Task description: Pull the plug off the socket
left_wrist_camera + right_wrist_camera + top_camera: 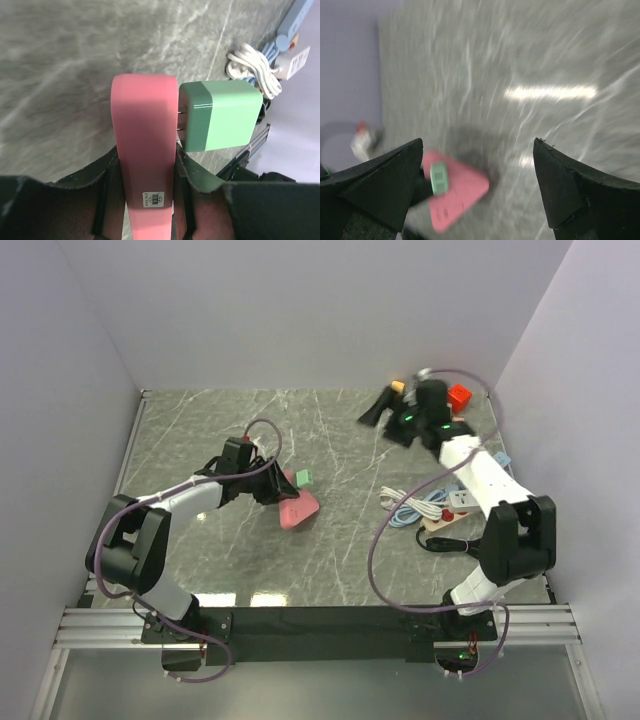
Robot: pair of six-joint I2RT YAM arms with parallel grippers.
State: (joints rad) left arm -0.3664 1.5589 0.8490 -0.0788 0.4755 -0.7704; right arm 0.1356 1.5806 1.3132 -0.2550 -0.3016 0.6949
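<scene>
- The left end effector (145,167) is clamped on the pink socket (144,110), one finger on each flat face.
- The green plug (222,116) sits in the socket's side, prongs partly showing, near the middle of the surface (330,550).
- The right end effector (478,147) gapes wide, holding nothing, well apart from the plug.

Soft, even overhead light fills the top view, leaving faint shadows and two pale reflections on the marble table (330,560) near its front edge. The right wrist view is smeared, with a bright streak of glare. The left wrist view keeps the pink socket (145,130) and green plug (225,120) sharp, the tabletop behind soft.
</scene>
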